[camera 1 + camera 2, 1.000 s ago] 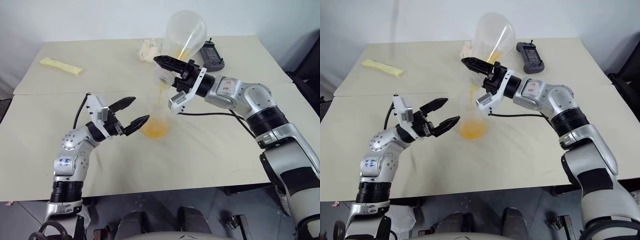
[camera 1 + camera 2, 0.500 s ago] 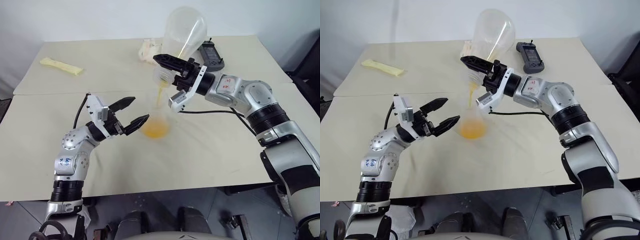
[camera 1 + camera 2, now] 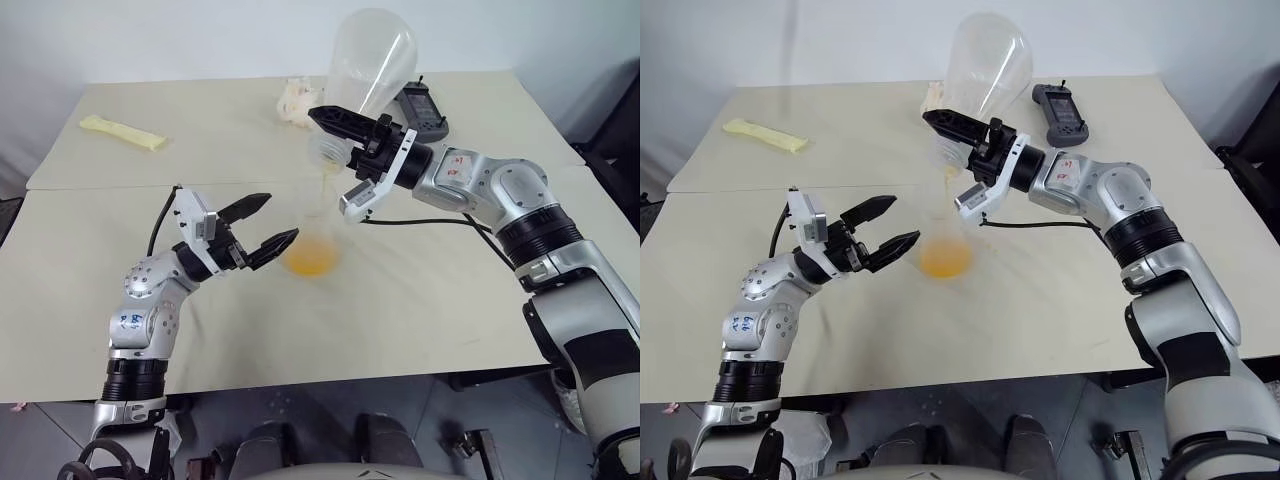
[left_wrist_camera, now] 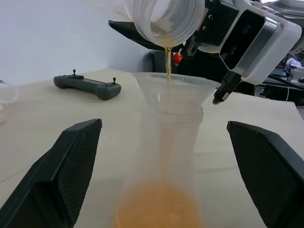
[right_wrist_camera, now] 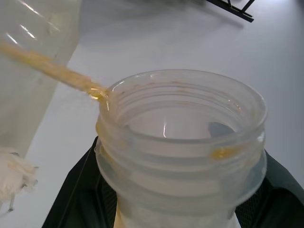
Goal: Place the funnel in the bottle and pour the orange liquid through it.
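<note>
The right gripper [image 3: 345, 140], clamped on the neck of a large clear bulbous flask [image 3: 370, 55], tips it so orange liquid [image 3: 310, 262] streams into the clear plastic funnel [image 4: 173, 90], apparently seated in the small clear conical bottle [image 4: 164, 166]. The left gripper [image 3: 270, 222] waits beside, jaws apart.

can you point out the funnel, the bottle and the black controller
funnel [image 4: 175, 92], left wrist view, on the front wall of its cone
bottle [image 4: 164, 156], left wrist view, on its clear body above the liquid
black controller [image 3: 424, 110], left eye view, on the middle of its top face
</note>
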Available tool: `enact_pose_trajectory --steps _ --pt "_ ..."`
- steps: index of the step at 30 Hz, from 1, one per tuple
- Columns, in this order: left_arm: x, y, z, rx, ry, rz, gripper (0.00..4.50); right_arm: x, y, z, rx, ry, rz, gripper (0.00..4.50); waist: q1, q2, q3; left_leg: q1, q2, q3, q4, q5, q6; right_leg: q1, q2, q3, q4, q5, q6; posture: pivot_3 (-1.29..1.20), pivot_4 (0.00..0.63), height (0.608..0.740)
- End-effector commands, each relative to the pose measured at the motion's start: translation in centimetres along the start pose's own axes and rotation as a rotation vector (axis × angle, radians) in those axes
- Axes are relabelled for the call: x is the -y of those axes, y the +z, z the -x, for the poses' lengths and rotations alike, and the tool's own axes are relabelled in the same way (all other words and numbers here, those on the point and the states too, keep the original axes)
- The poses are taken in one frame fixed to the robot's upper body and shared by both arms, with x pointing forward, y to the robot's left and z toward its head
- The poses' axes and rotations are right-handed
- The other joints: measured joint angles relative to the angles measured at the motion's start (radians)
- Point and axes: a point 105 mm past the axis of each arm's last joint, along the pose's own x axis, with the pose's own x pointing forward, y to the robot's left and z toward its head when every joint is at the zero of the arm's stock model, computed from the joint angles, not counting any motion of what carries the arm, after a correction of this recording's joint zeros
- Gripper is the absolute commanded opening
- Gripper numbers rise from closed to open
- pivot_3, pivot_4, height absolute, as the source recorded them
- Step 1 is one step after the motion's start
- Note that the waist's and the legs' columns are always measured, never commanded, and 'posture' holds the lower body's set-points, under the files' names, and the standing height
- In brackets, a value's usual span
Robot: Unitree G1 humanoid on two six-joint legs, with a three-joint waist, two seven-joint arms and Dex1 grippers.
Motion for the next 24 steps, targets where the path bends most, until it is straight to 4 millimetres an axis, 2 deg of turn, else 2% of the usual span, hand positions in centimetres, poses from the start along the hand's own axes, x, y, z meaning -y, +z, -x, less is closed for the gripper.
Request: enact_pose_trajectory --steps 1,8,12,16,19,22,24 --pt "0.2 1.1 -0.4 0.028 -0.021 -0.046 4.5 2.1 -0.7 -0.3 0.003 -0.06 0.045 2.58 0.0 0.0 0.0 0.0 0.0 0.0 0.0 0.0 0.0 0.0 0.0 0.0 0.0 0.0 0.0 0.0 0.15 0.74" --pt "0.2 1.1 -0.4 0.027 -0.021 -0.046 4.5 2.0 -0.4 -0.3 0.007 -0.059 0.0 2.58 0.0 0.0 0.0 0.0 0.0 0.0 0.0 0.0 0.0 0.0 0.0 0.0 0.0 0.0 0.0 0.0 0.15 0.74" --pt "0.2 1.1 -0.3 0.024 -0.019 -0.044 4.5 2.2 -0.4 -0.2 -0.006 -0.074 -0.115 2.58 0.0 0.0 0.0 0.0 0.0 0.0 0.0 0.0 0.0 0.0 0.0 0.0 0.0 0.0 0.0 0.0 0.15 0.74" --pt "0.3 1.0 0.0 0.016 -0.016 -0.039 4.5 3.0 -1.1 0.2 -0.047 -0.136 -0.379 2.58 -0.001 0.0 0.0 0.0 0.0 0.0 0.0 0.0 0.0 0.001 0.0 0.0 0.0 0.0 0.0 0.0 0.15 0.74" --pt "0.4 0.9 0.1 0.012 -0.014 -0.037 4.5 3.8 -2.5 1.2 -0.094 -0.193 -0.595 2.58 0.001 0.0 0.0 0.0 0.0 -0.002 0.0 0.0 0.0 0.002 0.0 -0.002 0.0 0.0 0.0 0.0 0.15 0.74" --pt "0.5 0.9 0.4 0.005 -0.006 -0.038 4.5 4.2 -5.7 3.2 -0.199 -0.286 -1.021 2.58 0.005 -0.001 0.0 0.0 0.0 -0.004 0.0 0.0 0.001 0.003 0.0 -0.003 -0.001 0.0 0.0 0.0 0.15 0.74" --pt "0.5 0.9 0.6 0.002 0.002 -0.039 4.5 4.1 -6.9 5.2 -0.199 -0.303 -1.286 2.58 0.008 -0.001 0.0 0.0 -0.001 -0.005 0.001 0.001 0.001 0.004 0.0 -0.003 -0.001 0.0 0.0 0.0 0.15 0.74"
